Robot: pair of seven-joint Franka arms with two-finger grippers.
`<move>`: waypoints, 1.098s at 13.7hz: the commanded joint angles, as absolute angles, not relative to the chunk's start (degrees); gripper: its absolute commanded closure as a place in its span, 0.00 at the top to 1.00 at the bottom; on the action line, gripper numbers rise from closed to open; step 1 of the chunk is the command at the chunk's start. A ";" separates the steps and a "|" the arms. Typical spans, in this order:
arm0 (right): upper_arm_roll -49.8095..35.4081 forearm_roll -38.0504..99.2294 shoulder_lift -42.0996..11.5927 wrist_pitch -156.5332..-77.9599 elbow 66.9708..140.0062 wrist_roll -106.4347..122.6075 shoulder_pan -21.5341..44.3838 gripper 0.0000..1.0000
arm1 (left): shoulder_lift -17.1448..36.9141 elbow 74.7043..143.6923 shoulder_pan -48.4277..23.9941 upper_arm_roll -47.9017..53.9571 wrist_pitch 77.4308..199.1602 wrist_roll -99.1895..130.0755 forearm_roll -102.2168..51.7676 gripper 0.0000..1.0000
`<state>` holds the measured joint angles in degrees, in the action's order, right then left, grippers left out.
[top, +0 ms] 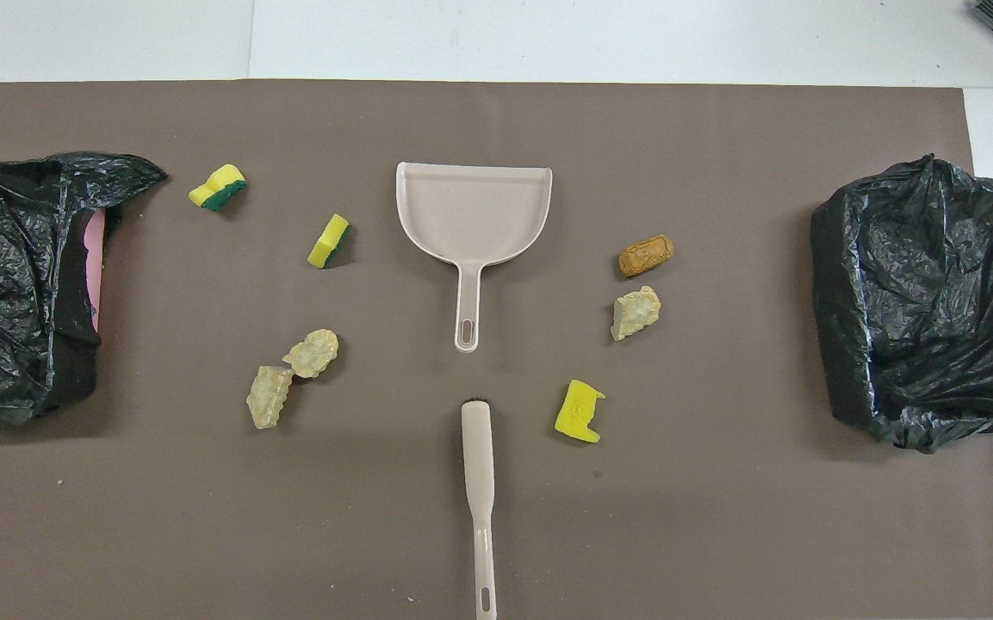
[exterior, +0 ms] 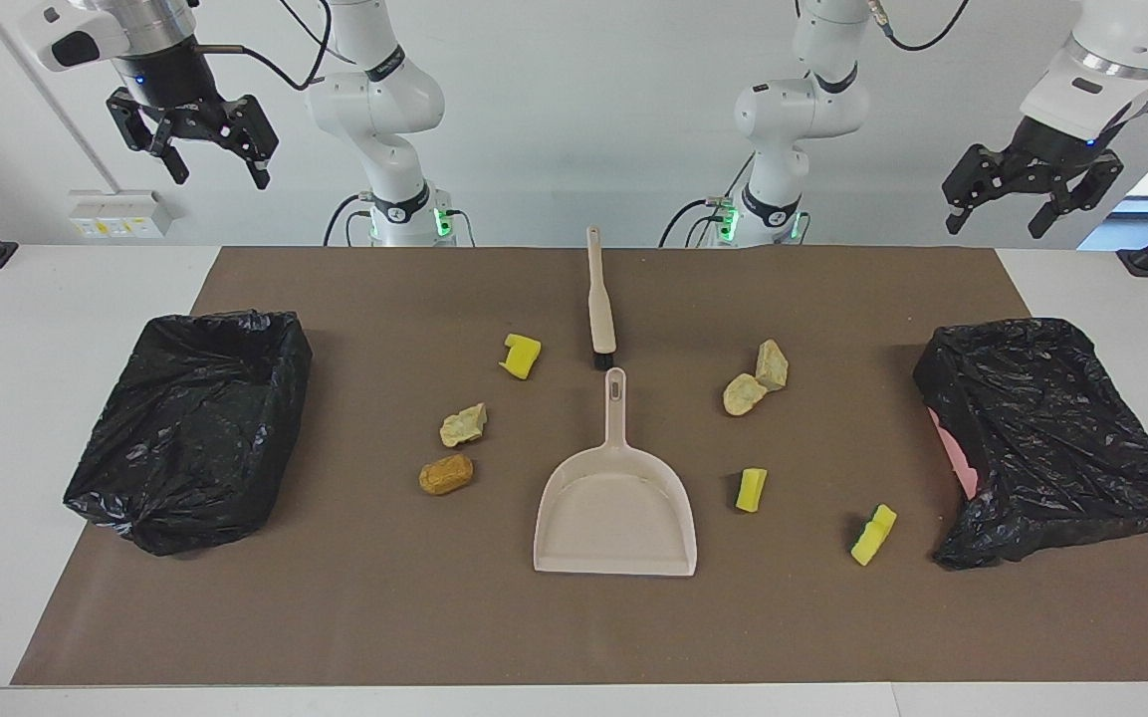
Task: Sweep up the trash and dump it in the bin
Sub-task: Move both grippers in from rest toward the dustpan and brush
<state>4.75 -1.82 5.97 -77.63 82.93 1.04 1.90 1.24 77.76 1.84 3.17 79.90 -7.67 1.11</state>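
left gripper point(exterior: 1019, 206): mine, hanging up high over the left arm's end of the table, fingers spread, nothing in them
right gripper point(exterior: 203, 166): same deal over the right arm's end, up in the air, fingers apart and empty
trash point(top: 632, 312): 7 scraps loose on the brown mat point(top: 720, 517), none in a bin
yellow sponge pieces: 3 of them, 1 point(top: 579, 411) beside the brush head, 1 point(top: 329, 241) next to the dustpan, 1 point(top: 218, 187) near the bin at the left arm's end
tan chunks: 2 touching each other point(top: 289, 379) toward the left arm's end, 1 alone toward the right arm's end
orange-brown lump point(top: 646, 255): just beside that lone tan chunk, farther from me
dustpan point(top: 474, 215): flat mid-mat, handle pointing at me
brush point(top: 480, 482): lying in line with the dustpan handle, nearer to me, not touching it
bins: 2 with black bags, 1 at the left arm's end point(top: 14, 284) with some pink showing, 1 at the right arm's end point(top: 927, 293)
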 commanded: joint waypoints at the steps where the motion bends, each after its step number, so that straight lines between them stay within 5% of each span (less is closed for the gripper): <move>1: 4.31 -2.64 8.61 -78.66 86.57 4.31 1.67 1.00 | 0.35 78.57 1.76 2.81 79.46 -7.82 1.14 1.00; 8: 3.96 0.94 5.89 -79.71 87.45 0.08 1.50 1.00 | -2.99 83.67 1.14 2.90 79.54 -8.26 0.88 1.00; 15: 2.73 1.76 5.10 -88.76 96.59 -0.70 1.85 1.00 | -5.27 87.35 -0.26 2.99 80.07 -7.47 0.70 1.00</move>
